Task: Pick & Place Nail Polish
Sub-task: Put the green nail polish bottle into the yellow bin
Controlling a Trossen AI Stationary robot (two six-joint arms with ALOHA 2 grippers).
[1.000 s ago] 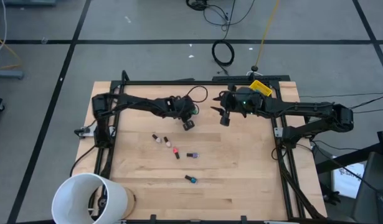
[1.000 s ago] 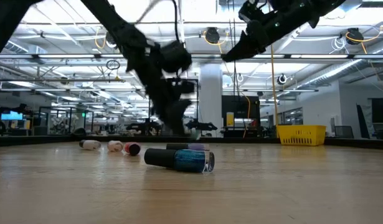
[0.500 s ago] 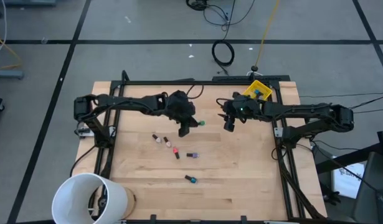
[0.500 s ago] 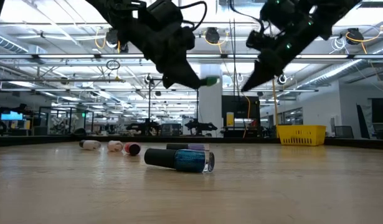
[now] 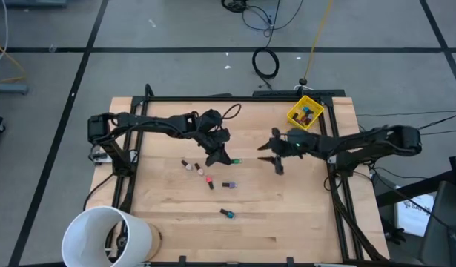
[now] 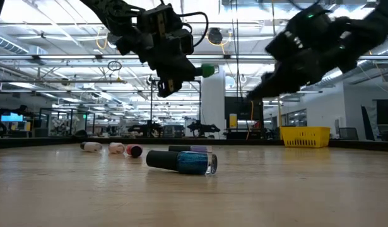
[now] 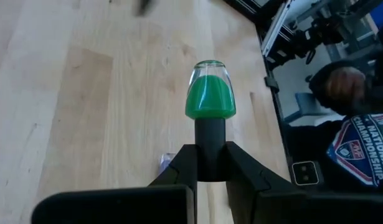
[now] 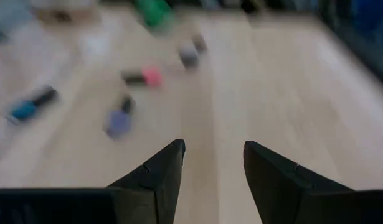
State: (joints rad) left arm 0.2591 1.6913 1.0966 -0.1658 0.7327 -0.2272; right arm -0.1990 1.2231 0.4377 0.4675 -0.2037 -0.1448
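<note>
The left hand [image 7: 210,163] pinches a green nail polish bottle [image 7: 210,99] by its cap above the surface [image 5: 287,200]; the right hand [image 8: 213,163] hangs spread nearby

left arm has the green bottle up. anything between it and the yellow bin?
Only the right gripper: it hangs open above the table, roughly on the line from the green bottle in the left gripper to the yellow bin at the far right corner. Nothing else visible blocks that path.
</note>
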